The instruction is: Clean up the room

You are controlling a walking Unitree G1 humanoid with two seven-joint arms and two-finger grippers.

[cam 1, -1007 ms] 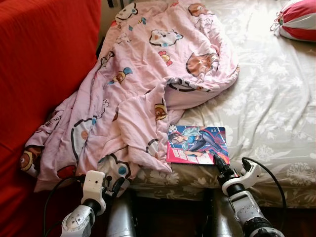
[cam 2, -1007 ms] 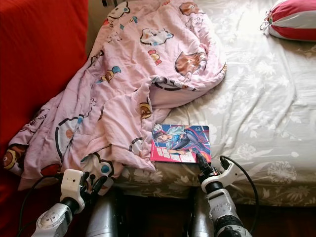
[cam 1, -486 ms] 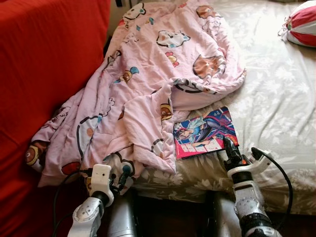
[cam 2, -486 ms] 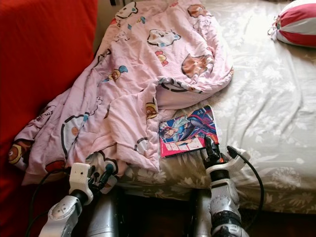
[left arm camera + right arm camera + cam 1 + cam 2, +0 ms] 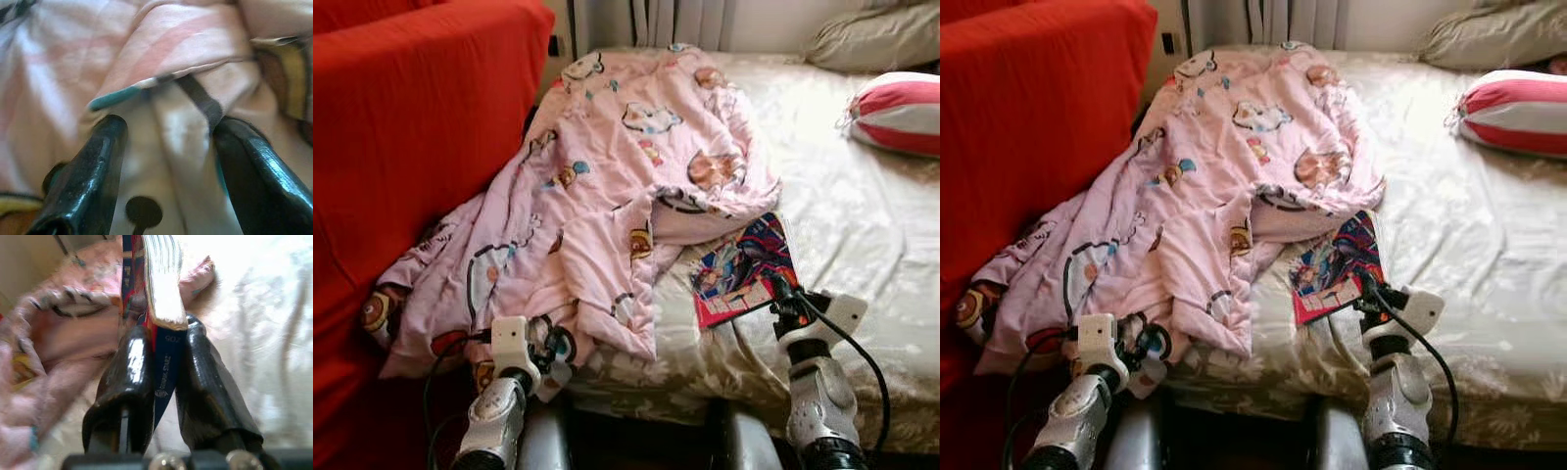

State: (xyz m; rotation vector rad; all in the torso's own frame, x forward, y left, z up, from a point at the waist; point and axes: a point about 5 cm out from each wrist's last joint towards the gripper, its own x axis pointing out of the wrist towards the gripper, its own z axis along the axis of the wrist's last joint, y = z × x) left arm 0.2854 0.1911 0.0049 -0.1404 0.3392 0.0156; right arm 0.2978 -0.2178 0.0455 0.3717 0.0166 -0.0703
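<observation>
A colourful comic book (image 5: 744,266) is tilted up off the bed's front edge, its far side still near the pink blanket. My right gripper (image 5: 781,297) is shut on the book's near corner; in the right wrist view the fingers (image 5: 131,377) clamp the book's edge (image 5: 164,357). A crumpled pink cartoon-print blanket (image 5: 597,186) covers the left half of the bed and hangs over its front. My left gripper (image 5: 551,345) stands open at the hanging blanket hem, with the cloth (image 5: 171,122) between its fingers (image 5: 90,176).
A red sofa (image 5: 401,147) stands close on the left. The bed sheet (image 5: 871,255) is pale and floral. A red-and-white striped cushion (image 5: 896,110) and a beige pillow (image 5: 871,37) lie at the back right. Curtains (image 5: 675,20) hang behind the bed.
The right gripper has lifted the book's near edge, tilting and turning it. The camera has pitched up, showing the pillow and curtains. The left gripper has come up against the blanket hem.
</observation>
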